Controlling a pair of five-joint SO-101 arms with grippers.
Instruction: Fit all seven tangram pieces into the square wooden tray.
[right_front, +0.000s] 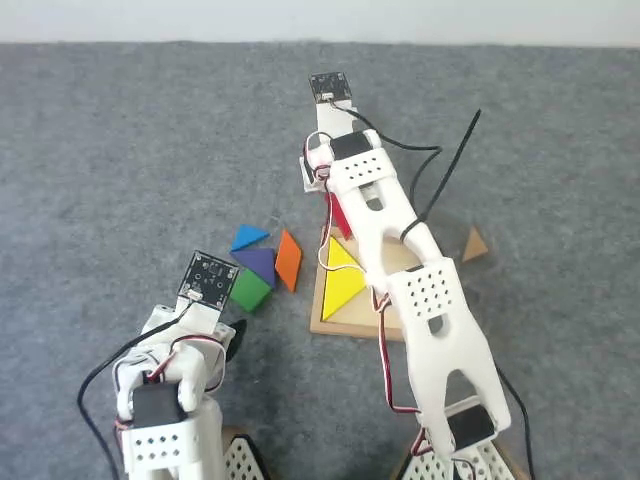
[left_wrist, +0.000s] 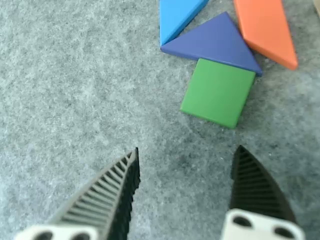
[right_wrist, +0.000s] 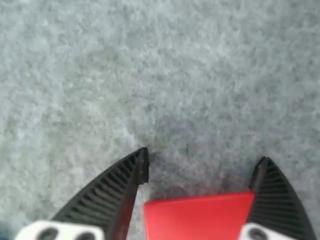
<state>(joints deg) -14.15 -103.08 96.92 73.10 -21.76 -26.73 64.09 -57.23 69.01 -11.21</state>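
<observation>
Low and centre in the high view, the wooden tray (right_front: 328, 322) holds a yellow triangle (right_front: 340, 285). My right pincer (right_wrist: 203, 161) seems clamped on a red piece (right_wrist: 197, 217). My left pincer (left_wrist: 188, 150) gapes over grey carpet (left_wrist: 65, 85), just below the green square (left_wrist: 217, 92), purple triangle (left_wrist: 215, 42), orange parallelogram (left_wrist: 265, 30) and blue triangle (left_wrist: 177, 15). Right of the tray lies a tan triangle (right_front: 473, 243).

The tabletop (right_front: 120, 150) is covered in grey cloth, fuzzy and matt. The tray (right_front: 332, 327) is pale, smooth wood. The green square (left_wrist: 217, 92) and red piece (right_wrist: 197, 217) look smooth and matt. The left pincer (left_wrist: 188, 149) has black ribbed plastic fingers (left_wrist: 115, 190). The arms (right_front: 435, 300) are white matt plastic.
</observation>
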